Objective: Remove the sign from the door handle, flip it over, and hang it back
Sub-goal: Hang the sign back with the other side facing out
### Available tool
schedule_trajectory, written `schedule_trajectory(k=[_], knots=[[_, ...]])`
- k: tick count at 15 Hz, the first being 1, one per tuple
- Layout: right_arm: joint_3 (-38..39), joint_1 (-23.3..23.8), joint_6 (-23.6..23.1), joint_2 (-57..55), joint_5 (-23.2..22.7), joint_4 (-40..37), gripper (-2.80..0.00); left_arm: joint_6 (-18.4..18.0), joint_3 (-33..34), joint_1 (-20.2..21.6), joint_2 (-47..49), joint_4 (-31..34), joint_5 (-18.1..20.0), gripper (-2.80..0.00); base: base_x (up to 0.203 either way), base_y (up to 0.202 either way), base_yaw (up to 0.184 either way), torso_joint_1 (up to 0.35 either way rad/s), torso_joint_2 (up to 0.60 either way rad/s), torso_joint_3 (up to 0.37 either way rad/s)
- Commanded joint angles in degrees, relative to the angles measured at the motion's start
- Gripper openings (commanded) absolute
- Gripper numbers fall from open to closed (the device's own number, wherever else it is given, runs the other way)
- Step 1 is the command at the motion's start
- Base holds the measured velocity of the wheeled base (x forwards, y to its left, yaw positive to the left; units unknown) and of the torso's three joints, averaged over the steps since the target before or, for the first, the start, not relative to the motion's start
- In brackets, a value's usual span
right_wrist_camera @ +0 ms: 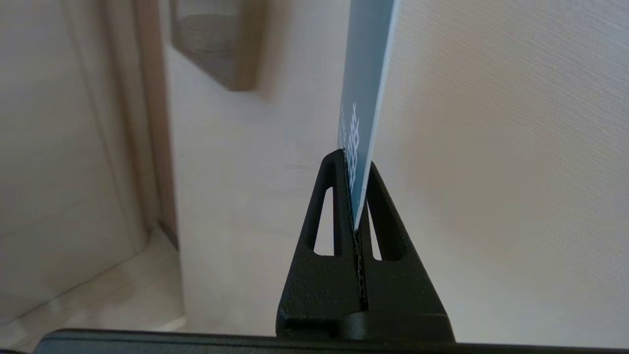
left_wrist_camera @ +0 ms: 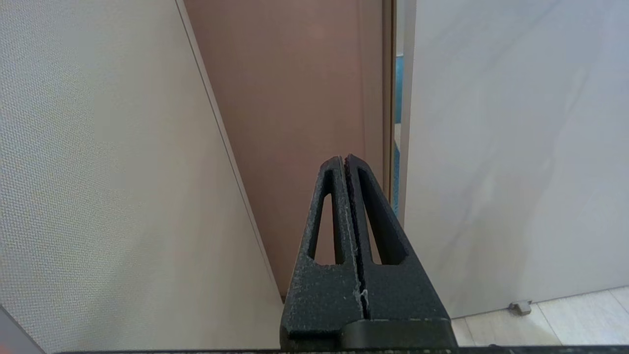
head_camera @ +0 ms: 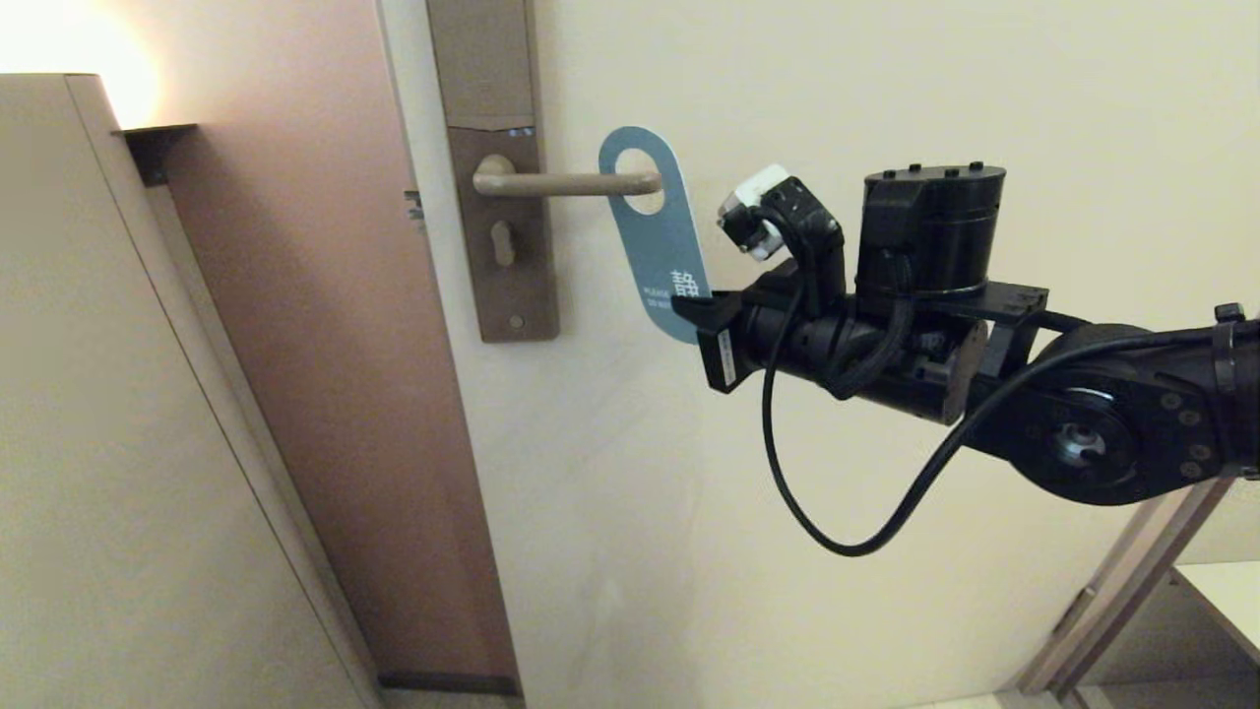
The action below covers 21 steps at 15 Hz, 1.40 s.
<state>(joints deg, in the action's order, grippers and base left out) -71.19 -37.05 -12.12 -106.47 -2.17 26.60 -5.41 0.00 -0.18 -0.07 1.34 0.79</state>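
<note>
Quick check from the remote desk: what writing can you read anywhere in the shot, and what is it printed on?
"靜": large white character on the blue face of the sign, just above the right claw.
"PLEASE" over "DO NOT...": small white lines beside it; the rest is hidden by the claw.
Right wrist view: white print on the sign, too skewed to read.

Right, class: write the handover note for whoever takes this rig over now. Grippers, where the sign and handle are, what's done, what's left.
Right gripper: shut on the lower end of the sign, blue face toward the head camera.
Left gripper: shut, empty, parked low by the door edge, out of the head view.
The sign's oval hole is around the tip of the door handle; the sign hangs tilted.
Done: sign gripped.
Left: slide it further onto the handle, let go of it.
</note>
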Motion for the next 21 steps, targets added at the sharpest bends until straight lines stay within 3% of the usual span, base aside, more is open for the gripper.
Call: schedule_trajectory(k=[1, 7, 11, 14, 18, 21], knots=[[0.0, -0.8, -0.1, 0.2, 0.0, 0.2, -2.8, 0.0, 0.0, 0.0, 0.1, 0.0, 0.0, -2.8, 0.0, 0.0, 0.0, 0.0, 0.0, 0.0], [-0.1, -3.4, -0.8, -0.1, 0.5, 0.1, -2.8, 0.0, 0.0, 0.0, 0.1, 0.0, 0.0, -2.8, 0.0, 0.0, 0.0, 0.0, 0.0, 0.0], [-0.1, -3.9, -4.6, -0.5, 1.5, 0.2, -2.8, 0.0, 0.0, 0.0, 0.1, 0.0, 0.0, -2.8, 0.0, 0.0, 0.0, 0.0, 0.0, 0.0], [-0.7, -4.1, -6.0, -1.1, 3.2, 0.3, -2.8, 0.0, 0.0, 0.0, 0.1, 0.0, 0.0, -2.8, 0.0, 0.0, 0.0, 0.0, 0.0, 0.0], [-1.8, -6.2, -6.4, -5.1, 9.9, 9.4, -2.8, 0.0, 0.0, 0.0, 0.1, 0.0, 0.0, -2.8, 0.0, 0.0, 0.0, 0.0, 0.0, 0.0], [-2.0, -6.7, -6.3, -5.2, 10.9, 10.0, -2.8, 0.0, 0.0, 0.0, 0.1, 0.0, 0.0, -2.8, 0.0, 0.0, 0.0, 0.0, 0.0, 0.0]])
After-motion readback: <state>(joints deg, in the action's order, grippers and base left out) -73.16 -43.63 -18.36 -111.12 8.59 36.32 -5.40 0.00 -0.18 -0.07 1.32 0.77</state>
